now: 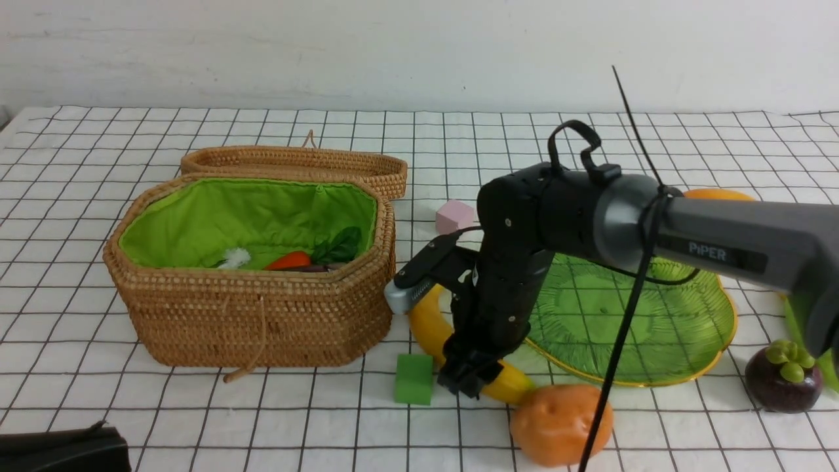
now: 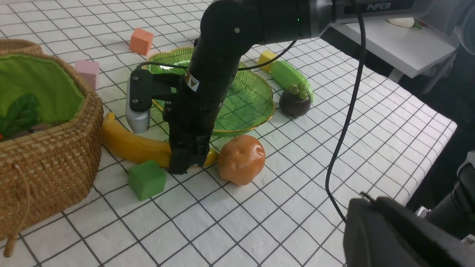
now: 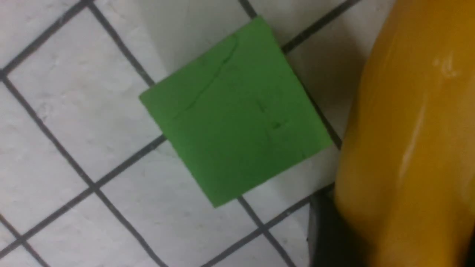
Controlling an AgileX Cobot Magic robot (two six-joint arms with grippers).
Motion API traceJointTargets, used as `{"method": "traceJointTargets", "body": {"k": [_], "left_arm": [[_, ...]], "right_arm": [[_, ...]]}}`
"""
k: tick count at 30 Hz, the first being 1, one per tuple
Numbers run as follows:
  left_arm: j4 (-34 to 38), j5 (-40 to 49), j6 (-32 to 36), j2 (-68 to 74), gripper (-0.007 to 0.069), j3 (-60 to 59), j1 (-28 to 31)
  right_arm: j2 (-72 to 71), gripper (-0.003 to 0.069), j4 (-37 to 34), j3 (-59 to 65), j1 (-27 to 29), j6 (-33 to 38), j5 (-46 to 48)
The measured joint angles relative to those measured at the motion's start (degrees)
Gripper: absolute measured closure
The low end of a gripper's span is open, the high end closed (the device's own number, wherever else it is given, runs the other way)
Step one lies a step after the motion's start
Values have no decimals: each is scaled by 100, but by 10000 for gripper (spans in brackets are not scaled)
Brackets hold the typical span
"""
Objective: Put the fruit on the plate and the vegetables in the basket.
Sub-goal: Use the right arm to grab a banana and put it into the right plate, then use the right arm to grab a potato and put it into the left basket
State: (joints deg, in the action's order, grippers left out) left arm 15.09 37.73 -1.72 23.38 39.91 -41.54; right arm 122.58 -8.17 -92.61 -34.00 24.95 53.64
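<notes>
1. The right pincer (image 1: 468, 383) (image 2: 185, 167) points straight down onto the banana (image 1: 427, 322) (image 2: 126, 142) (image 3: 404, 129), its dark fingers on either side of the fruit.
2. I cannot tell whether those fingers actually press the banana or only straddle it. The banana lies flat on the bench (image 1: 196, 419).
3. The banana curves between the basket (image 1: 262, 321) (image 2: 48, 155) and the plate (image 1: 655, 328) (image 2: 248, 100), with one end near the basket wall and the other near the potato (image 1: 560, 423) (image 2: 241, 159).
4. A green cube (image 1: 413, 379) (image 2: 147, 180) (image 3: 237, 126) sits just beside the banana on the near side. The right wrist view shows a narrow strip of cloth between them.
5. The plate holds nothing. The right arm reaches across above it.
6. The mangosteen (image 1: 783, 380) (image 2: 294, 104) stands on the bench just beside the plate's rim, touching the light green vegetable (image 2: 289, 74).
7. A yellow cube (image 2: 268, 59) lies at that vegetable's far end.
8. The basket is open, its lid (image 1: 295, 164) lying behind it. A red-orange carrot (image 1: 288, 261) with green leaves is inside on the lining.
9. A pink cube (image 1: 454, 216) (image 2: 87, 72) and an orange cube (image 2: 141, 40) lie further back.
10. The left pincer (image 2: 371, 218) is closed and holds nothing. It hangs back, well apart from the fruit.
</notes>
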Motion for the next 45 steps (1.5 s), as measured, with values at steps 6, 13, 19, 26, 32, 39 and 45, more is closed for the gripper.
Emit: {"method": "traceJointTargets", "body": {"k": [6, 13, 19, 26, 32, 39, 45], "left_arm": [[25, 5, 0, 0, 638, 0, 0], [25, 0, 0, 0, 638, 0, 0], [25, 0, 17, 0, 638, 0, 0], [25, 0, 17, 0, 637, 0, 0], [26, 0, 17, 0, 636, 0, 0], [43, 173, 17, 0, 632, 0, 0], [43, 230, 110, 0, 630, 0, 0]], "right_arm": [[-358, 332, -85, 0, 0, -68, 7], [-1196, 332, 217, 0, 6, -838, 269], [-1495, 332, 1096, 0, 836, -2825, 323], [-888, 332, 320, 0, 1660, -2980, 83], [-417, 279, -329, 0, 1756, -2704, -350], [-859, 8, -136, 0, 1763, -2780, 31], [-2031, 69, -86, 315, 1513, -2145, 1015]]}}
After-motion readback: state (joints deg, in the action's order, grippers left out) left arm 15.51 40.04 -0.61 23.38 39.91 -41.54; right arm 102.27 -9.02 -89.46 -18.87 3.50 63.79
